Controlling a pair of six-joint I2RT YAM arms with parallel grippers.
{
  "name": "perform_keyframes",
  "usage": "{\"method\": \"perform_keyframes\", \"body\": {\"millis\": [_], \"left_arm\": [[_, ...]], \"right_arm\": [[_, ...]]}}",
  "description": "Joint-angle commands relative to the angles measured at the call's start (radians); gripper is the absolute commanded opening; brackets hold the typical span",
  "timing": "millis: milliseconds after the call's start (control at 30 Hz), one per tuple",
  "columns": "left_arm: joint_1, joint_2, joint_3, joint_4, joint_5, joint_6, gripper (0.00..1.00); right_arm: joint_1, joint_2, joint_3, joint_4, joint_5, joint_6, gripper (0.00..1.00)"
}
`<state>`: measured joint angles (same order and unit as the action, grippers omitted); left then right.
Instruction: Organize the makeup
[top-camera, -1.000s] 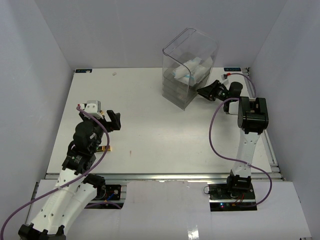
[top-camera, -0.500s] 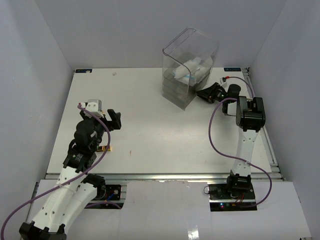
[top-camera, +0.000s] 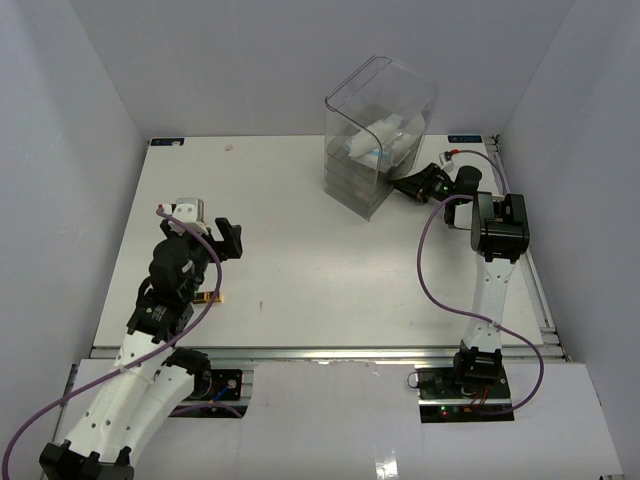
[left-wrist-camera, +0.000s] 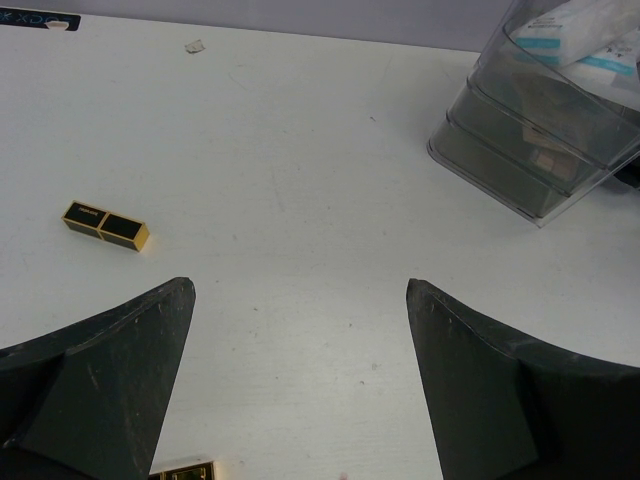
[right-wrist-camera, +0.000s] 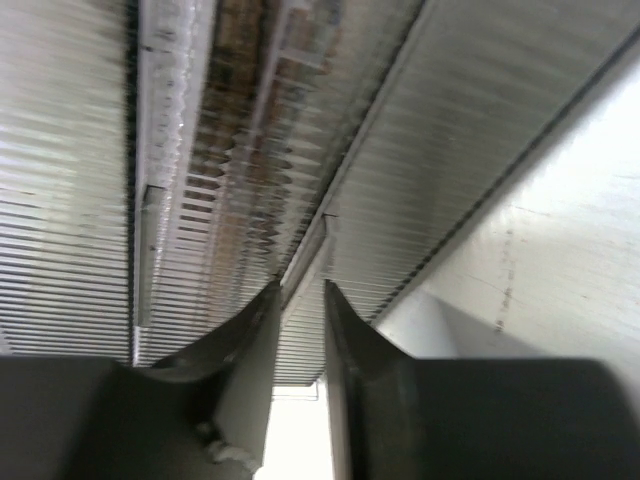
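Black-gold tube (left-wrist-camera: 105, 226) lies crosswise before empty, gaping left tool (left-wrist-camera: 300, 287); right tool (right-wrist-camera: 301, 286) unclear.

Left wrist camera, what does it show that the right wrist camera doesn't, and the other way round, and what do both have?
Only the left wrist: the open left gripper, the tube lying on the table, and packets in the top of the box. Only the right wrist: the right gripper's fingers nearly together at a thin edge of a ribbed clear wall; whether it grips is unclear. Both: the box, from a distance in the left view and pressed close in the right; and the right gripper, just a dark tip in the left view.
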<state>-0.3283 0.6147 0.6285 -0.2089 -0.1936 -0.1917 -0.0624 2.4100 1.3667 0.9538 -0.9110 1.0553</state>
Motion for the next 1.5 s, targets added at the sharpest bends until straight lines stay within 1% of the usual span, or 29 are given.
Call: {"method": "perform_keyframes", "body": {"millis": [0,67,167,233,433,733,933,1100,1233,1400,1467], "left_arm": [[0.009,0.004,-0.004,0.013,0.019,0.005,0.98],[0.011,0.005,-0.003,0.013,0.02,0.005,0.98],[0.012,0.005,-0.004,0.013,0.02,0.005,0.98],[0.011,0.007,-0.004,0.013,0.02,0.006,0.98],[0.012,-0.004,-0.003,0.012,0.02,0.006,0.98],[0.012,-0.015,-0.004,0.009,0.034,0.005,0.98],[0.012,-0.021,-0.004,0.009,0.038,0.003,0.98],[0.012,-0.026,-0.004,0.008,0.046,0.0,0.98],[0.012,-0.027,-0.004,0.007,0.039,0.0,0.98],[0.012,-0.026,-0.004,0.006,0.037,0.0,0.98],[0.012,-0.022,-0.004,0.008,0.037,0.0,0.98]], "right_arm": [[0.01,0.026,0.033,0.038,0.023,0.005,0.24],[0.01,0.026,0.034,0.037,0.021,0.005,0.2],[0.01,0.025,0.026,0.041,0.02,0.005,0.16],[0.008,0.015,0.01,0.049,0.021,0.007,0.12],[-0.01,-0.04,-0.06,0.054,0.023,-0.023,0.08],[-0.066,-0.175,-0.24,0.038,0.012,-0.117,0.08],[-0.12,-0.256,-0.337,-0.051,-0.006,-0.203,0.08],[-0.155,-0.296,-0.37,-0.109,-0.021,-0.266,0.08],[-0.173,-0.32,-0.37,-0.169,0.002,-0.331,0.08],[-0.19,-0.328,-0.371,-0.173,-0.009,-0.324,0.08],[-0.192,-0.339,-0.374,-0.174,-0.016,-0.334,0.16]]}}
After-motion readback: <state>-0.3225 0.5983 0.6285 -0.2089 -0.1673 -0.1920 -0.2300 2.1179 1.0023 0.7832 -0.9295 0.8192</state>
